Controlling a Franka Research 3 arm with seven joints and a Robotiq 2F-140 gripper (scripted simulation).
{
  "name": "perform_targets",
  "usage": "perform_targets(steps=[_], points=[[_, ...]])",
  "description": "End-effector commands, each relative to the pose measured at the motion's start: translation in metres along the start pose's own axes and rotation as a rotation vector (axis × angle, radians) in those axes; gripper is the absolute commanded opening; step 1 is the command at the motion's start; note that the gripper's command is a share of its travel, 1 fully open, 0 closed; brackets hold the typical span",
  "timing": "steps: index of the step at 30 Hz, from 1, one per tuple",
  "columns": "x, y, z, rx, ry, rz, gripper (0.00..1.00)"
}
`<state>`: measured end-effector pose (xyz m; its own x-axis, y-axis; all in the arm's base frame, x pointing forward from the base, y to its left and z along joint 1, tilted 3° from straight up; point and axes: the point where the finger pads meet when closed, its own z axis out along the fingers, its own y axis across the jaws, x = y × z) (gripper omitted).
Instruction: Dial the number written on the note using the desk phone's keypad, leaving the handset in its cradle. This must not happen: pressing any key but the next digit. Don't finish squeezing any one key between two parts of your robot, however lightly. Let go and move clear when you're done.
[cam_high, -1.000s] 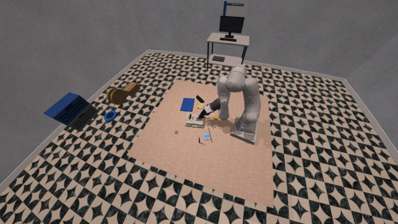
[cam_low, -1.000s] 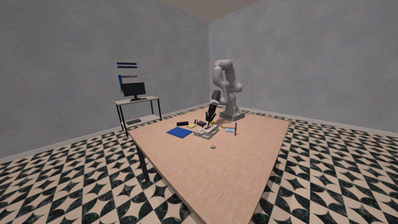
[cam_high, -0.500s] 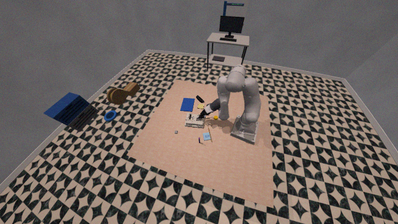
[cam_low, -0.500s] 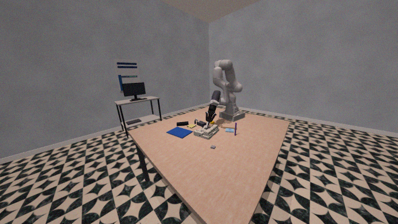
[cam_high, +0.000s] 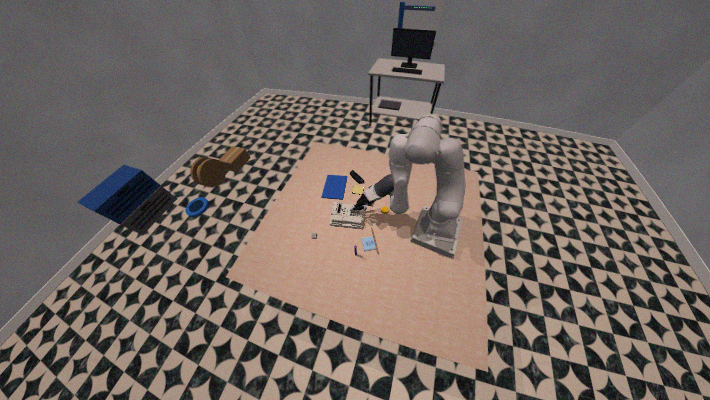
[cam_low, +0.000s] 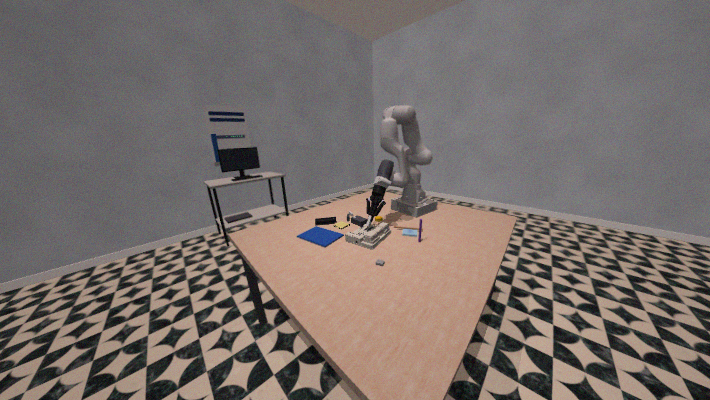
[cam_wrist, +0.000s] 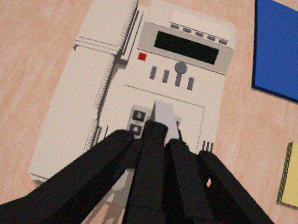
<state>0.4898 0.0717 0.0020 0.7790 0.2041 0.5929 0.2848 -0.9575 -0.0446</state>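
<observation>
The gripper (cam_wrist: 158, 123) is clenched fully shut with nothing between its black fingers, and their joined tips press down on the upper part of the desk phone's keypad (cam_wrist: 160, 119). The linkages fan out and hide most of the keys.

The white arm (cam_high: 430, 165) bends over a wide, pale wood-grain table (cam_low: 400, 310), its square base bolted near the far edge. The desk phone (cam_wrist: 133, 83) lies near the table's middle: a boxy off-white plastic body with the ribbed handset (cam_wrist: 87, 90) lying in its cradle on the left, a dark rectangular display (cam_wrist: 186, 47) on top, a small red square and a few grey buttons below it.

A flat blue pad (cam_high: 334, 186) lies just beside the phone, and a yellow sticky note (cam_high: 358, 189) is next to that. A black bar-shaped object (cam_high: 356, 176) lies further back. A light blue note (cam_high: 369, 244) with a thin pencil (cam_high: 374, 241) beside it, a purple marker (cam_low: 420, 230) standing upright, a small yellow round thing (cam_high: 384, 210) and a tiny grey block (cam_high: 314, 235) are scattered around, all apart from the phone.
</observation>
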Motion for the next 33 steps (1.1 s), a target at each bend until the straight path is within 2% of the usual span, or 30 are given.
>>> perform_targets(steps=[1,20,33], points=[[-0.003,0.0,0.0,0.001,-0.008,0.004,0.0],[-0.014,-0.016,-0.008,0.001,-0.008,0.004,0.0],[-0.015,-0.017,-0.007,0.001,-0.008,0.004,0.0]])
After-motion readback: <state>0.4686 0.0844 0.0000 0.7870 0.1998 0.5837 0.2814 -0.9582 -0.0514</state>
